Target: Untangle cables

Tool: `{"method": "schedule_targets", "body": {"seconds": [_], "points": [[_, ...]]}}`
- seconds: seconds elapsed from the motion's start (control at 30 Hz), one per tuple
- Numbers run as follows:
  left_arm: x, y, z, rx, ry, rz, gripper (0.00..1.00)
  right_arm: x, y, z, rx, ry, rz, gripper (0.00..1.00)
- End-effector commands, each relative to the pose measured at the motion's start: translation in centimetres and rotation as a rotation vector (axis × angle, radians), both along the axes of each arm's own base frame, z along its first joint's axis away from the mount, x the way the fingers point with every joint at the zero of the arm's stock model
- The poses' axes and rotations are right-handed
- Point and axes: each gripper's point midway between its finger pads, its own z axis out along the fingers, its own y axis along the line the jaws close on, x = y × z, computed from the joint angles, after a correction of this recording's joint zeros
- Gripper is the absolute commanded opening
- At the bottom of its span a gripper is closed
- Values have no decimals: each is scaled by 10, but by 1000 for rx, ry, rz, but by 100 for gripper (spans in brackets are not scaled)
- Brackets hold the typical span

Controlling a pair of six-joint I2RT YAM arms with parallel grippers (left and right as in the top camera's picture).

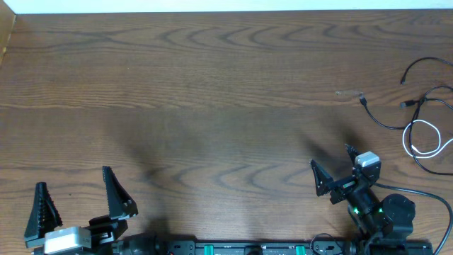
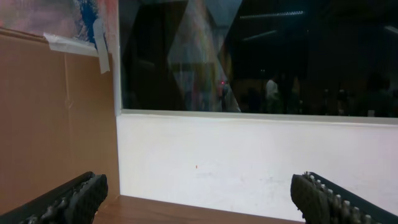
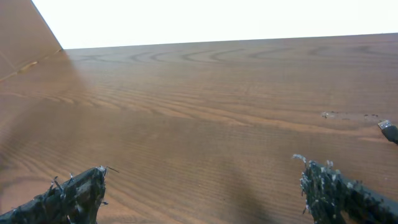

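The cables (image 1: 425,106) lie tangled at the table's far right edge: thin black cords with small plug ends, and a white loop (image 1: 416,138) among them. One black plug end (image 3: 387,130) shows at the right edge of the right wrist view. My right gripper (image 1: 334,164) is open above bare wood, left of and nearer than the tangle, with nothing between its fingers (image 3: 78,196). My left gripper (image 1: 78,195) stands open at the front left, far from the cables. Its view shows its fingertips (image 2: 78,198), empty, and no cable.
The wooden table (image 1: 212,106) runs wide between the arms. A cardboard panel (image 2: 56,124) and a white wall (image 2: 249,162) bound the table's far left corner. A thick black arm wire (image 1: 425,195) curves off the right arm's base.
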Motion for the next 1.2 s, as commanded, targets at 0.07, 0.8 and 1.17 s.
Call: {"method": "schedule_targets", "body": {"seconds": [0.07,0.8,1.17], "points": [[-4,0,5,-7,-17,2,100,-1,2,0,-12,-11,13,99],[-1,-6,-2,-11,11,-52,100,-1,2,0,-12,-10,13,99],[14,-15,-82,-77,337,-118,100,-1,2,0,-12,-10,13,99]]}}
